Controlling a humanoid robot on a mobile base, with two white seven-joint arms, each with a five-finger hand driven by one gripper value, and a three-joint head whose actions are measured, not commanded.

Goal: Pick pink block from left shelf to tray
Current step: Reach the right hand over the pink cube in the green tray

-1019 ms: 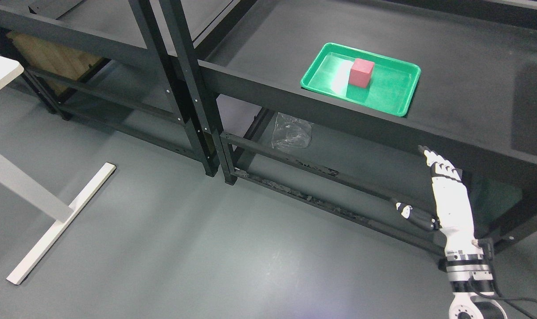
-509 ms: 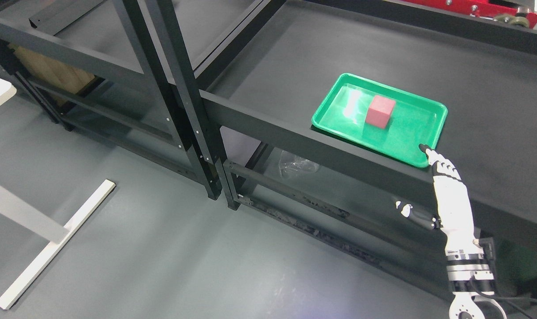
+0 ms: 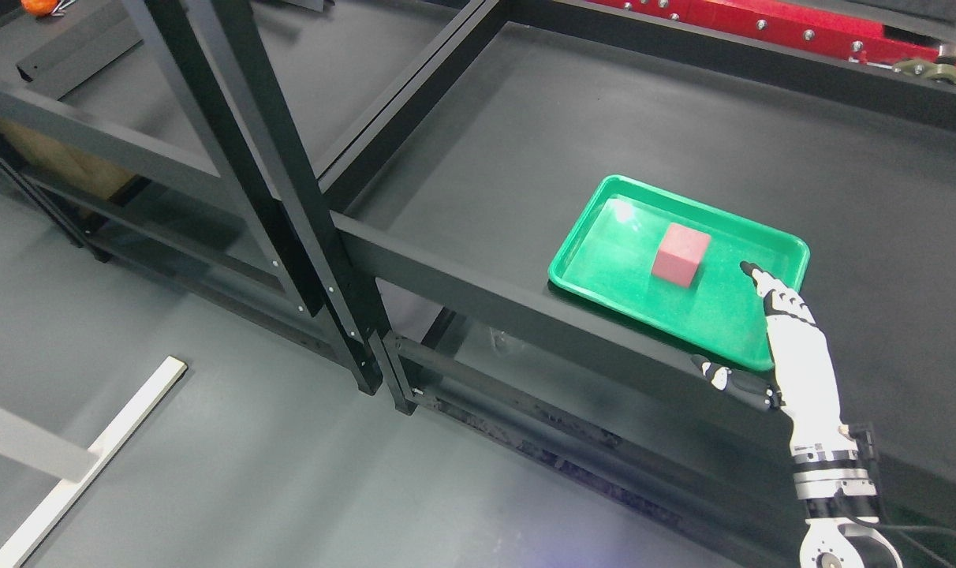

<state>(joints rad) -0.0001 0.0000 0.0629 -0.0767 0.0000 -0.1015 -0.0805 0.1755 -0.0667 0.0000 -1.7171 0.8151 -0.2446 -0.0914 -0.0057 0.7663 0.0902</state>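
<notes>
At five o'clock, the right hand (image 3: 793, 355) rises flat with fingers straight and thumb spread, holding nothing, its tips over the tray (image 3: 580, 256) edge. Beyond, toward one o'clock, the block (image 3: 681, 253) sits inside the tray on the shelf (image 3: 478, 158), so I judge the grasp still to come.

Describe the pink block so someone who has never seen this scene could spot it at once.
Find the dark shelf that fills the upper right of the head view; near its front edge lies a green tray. The pink block sits inside that tray, just left of the right hand. It is the tray's only content and the only pink cube there.
</notes>
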